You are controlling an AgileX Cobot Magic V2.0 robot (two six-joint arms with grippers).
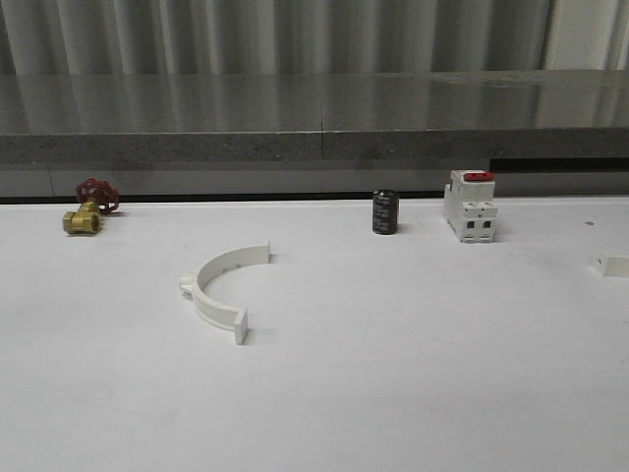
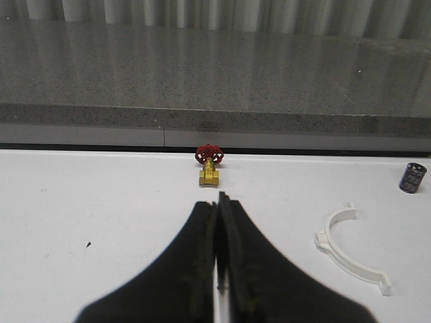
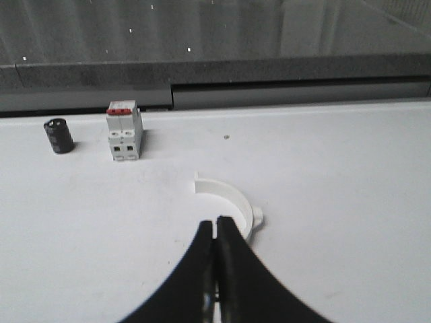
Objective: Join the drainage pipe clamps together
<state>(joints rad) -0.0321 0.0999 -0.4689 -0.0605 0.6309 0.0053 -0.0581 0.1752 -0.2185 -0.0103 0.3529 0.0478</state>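
Note:
One drainage pipe clamp [image 1: 201,293], a white half-ring with end tabs, lies flat on the white table, left of the middle. In the left wrist view this clamp [image 2: 324,237] lies off to the side of my left gripper [image 2: 217,200], which is shut with nothing in it and hangs apart from it. The other clamp [image 3: 225,190] lies in front of my right gripper [image 3: 215,222], partly hidden behind its fingertips. That gripper is shut and holds nothing. A white end piece [image 1: 613,264] at the table's right edge looks like part of this second clamp.
A brass valve with a red handle [image 1: 86,208] sits at the back left. A black cylinder [image 1: 384,212] and a white red-topped circuit breaker [image 1: 470,205] stand at the back right. A grey stone ledge [image 1: 314,123] runs behind the table.

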